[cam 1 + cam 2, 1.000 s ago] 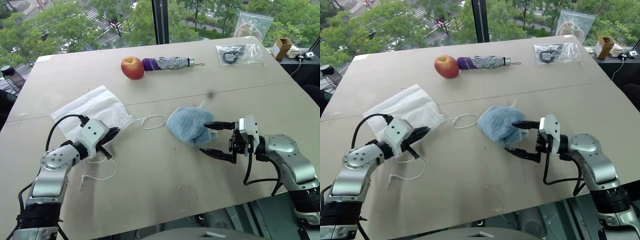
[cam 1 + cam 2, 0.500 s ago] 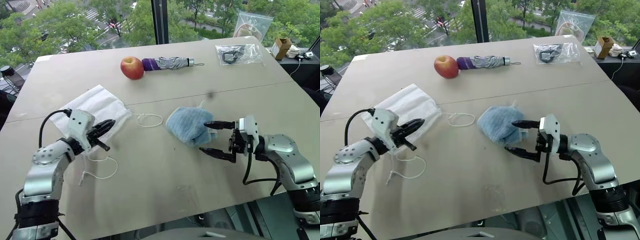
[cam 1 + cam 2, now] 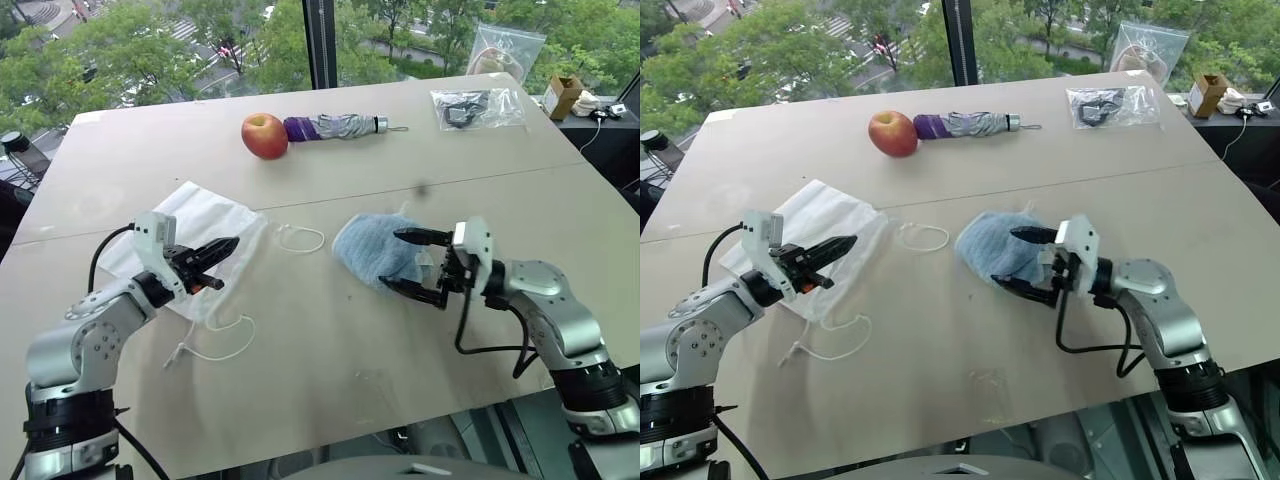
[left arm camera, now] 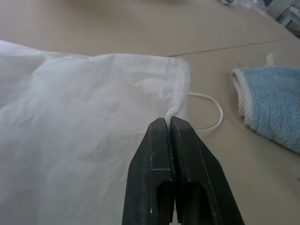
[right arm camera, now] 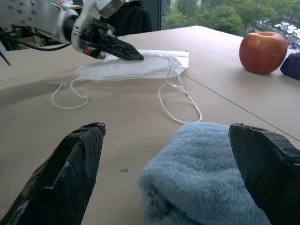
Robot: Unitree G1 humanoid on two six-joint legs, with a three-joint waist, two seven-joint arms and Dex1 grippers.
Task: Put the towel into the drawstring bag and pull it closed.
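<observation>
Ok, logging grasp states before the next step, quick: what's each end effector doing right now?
Left end effector: shut on the drawstring bag, pinching its top edge.
Right end effector: open, fingers straddling the towel, not closed on it.

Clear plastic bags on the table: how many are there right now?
2. One clear plastic bag with dark contents lies flat near the far right corner. A second bag stands behind it at the far edge by the window. No others show.
</observation>
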